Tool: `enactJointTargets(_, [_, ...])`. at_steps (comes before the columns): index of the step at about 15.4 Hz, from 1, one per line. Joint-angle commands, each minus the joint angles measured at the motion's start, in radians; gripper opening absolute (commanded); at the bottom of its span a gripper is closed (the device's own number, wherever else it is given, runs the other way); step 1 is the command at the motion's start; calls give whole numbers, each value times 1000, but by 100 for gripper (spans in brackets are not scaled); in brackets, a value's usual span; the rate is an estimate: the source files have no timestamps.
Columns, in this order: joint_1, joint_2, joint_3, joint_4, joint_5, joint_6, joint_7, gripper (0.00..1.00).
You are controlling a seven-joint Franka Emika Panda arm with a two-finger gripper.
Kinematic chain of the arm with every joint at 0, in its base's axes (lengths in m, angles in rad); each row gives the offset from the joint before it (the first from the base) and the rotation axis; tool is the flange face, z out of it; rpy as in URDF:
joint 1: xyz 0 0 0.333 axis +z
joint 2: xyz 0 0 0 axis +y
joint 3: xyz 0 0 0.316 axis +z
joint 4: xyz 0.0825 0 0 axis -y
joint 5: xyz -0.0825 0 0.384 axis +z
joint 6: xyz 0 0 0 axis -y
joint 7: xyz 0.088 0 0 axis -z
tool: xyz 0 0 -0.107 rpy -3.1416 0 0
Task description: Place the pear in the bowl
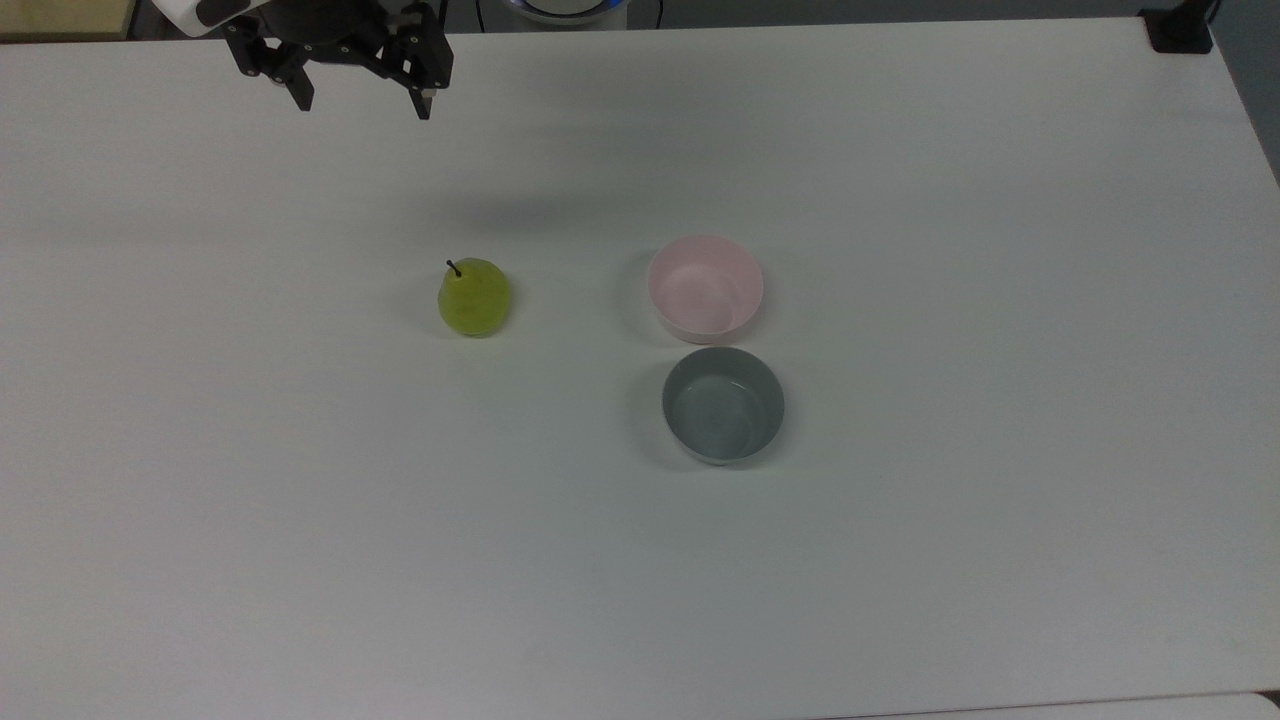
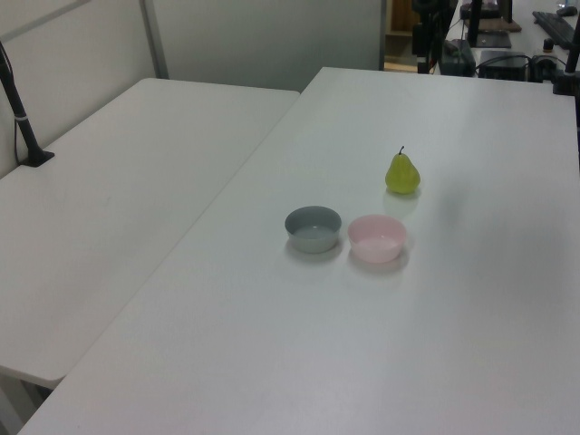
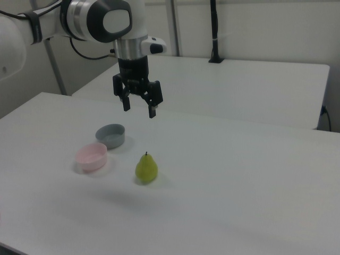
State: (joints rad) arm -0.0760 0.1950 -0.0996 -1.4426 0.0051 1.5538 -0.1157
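Approach step — gripper high above the surface, fingers apart and empty; next: descend on pear, then carry to pink bowl.

Matt white table, smooth pink bowl, seemingly waxy pear
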Motion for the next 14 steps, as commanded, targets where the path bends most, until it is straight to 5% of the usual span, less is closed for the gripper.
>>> enactJointTargets(1, [-13,-54,-5,-25,6,-46,2,100])
enactJointTargets(14, [-13,-55,-6,-22,7,-63,-18,100])
